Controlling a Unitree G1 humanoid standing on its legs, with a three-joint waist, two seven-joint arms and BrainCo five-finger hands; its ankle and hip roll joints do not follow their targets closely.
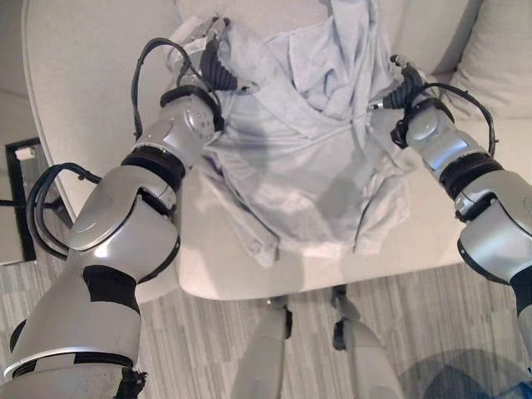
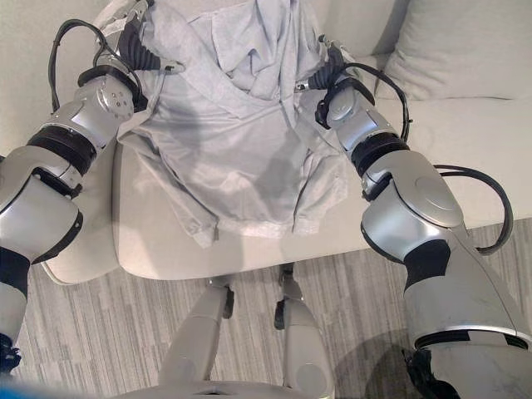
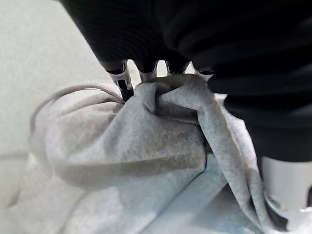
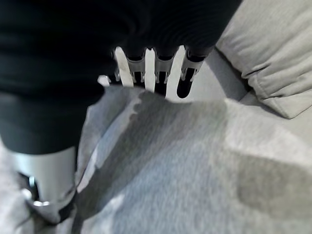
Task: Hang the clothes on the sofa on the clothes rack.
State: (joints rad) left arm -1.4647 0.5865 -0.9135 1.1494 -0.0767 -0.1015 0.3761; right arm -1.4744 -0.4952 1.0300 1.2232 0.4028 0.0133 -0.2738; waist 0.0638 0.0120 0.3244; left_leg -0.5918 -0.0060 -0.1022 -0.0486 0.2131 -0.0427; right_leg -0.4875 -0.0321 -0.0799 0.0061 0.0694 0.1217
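A light grey hooded garment hangs spread over the front of the cream sofa, its hem near the seat's front edge. My left hand is open around the garment's left shoulder; in the left wrist view its fingers reach behind a bunch of the cloth. My right hand is open around the right shoulder by the hood. In the right wrist view its fingers dip behind the cloth, with the fabric running between them and the thumb. The fingertips are hidden.
A pale cushion leans at the sofa's back right. Striped grey carpet lies in front of the sofa. A dark flat object sits on the floor to the left of the sofa.
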